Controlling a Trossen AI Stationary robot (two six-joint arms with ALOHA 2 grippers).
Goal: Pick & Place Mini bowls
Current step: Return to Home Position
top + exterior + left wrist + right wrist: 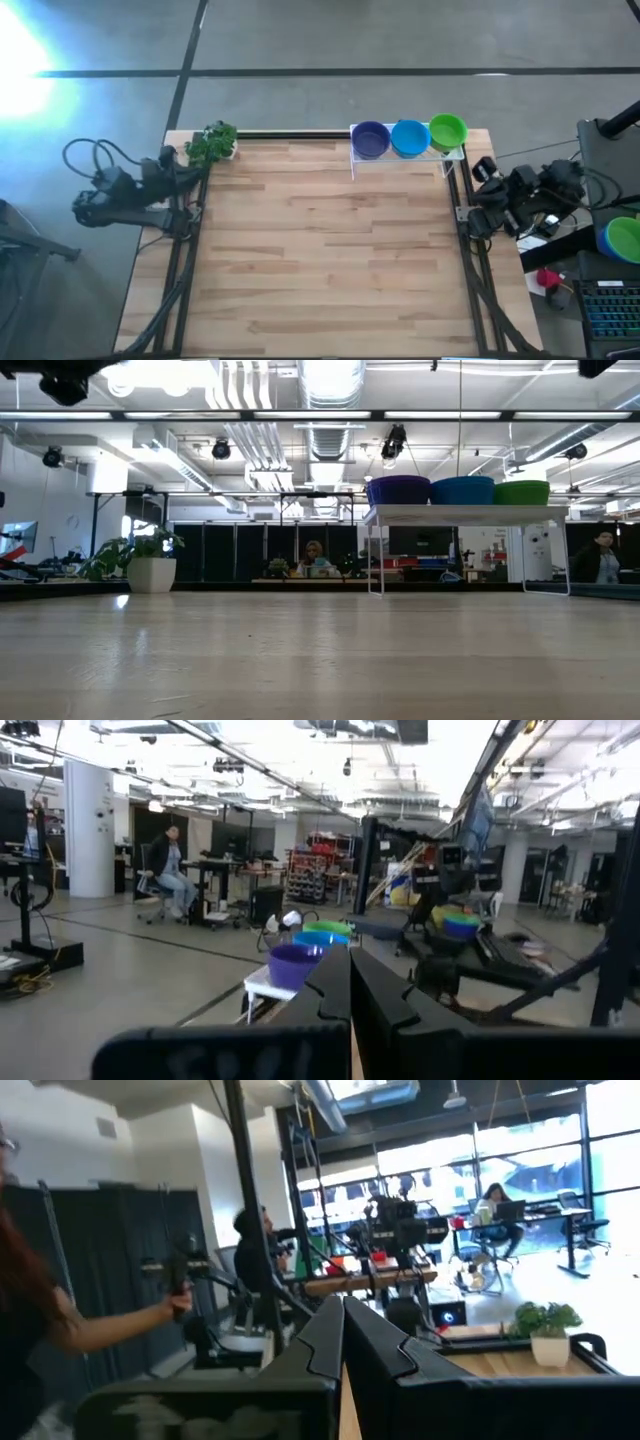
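Three mini bowls stand upright in a row on top of a white wire rack (356, 160) at the table's far right: purple (371, 140), blue (409, 138), green (447, 132). In the low view the purple (398, 490), blue (462, 490) and green (521, 492) bowls sit on the rack's shelf (460, 514). My left gripper (350, 990) is shut and holds nothing; its arm (130, 195) is folded back beyond the table's left edge. My right gripper (343, 1350) is shut on nothing too, its arm (520, 195) folded beyond the right edge.
A leafy potted plant (213, 143) stands at the far left corner. Beyond the right edge, off the table, more bowls (622, 238) are stacked. The wooden tabletop (320, 250) lies bare between the arms. A person's outstretched arm (110, 1325) shows in the room behind.
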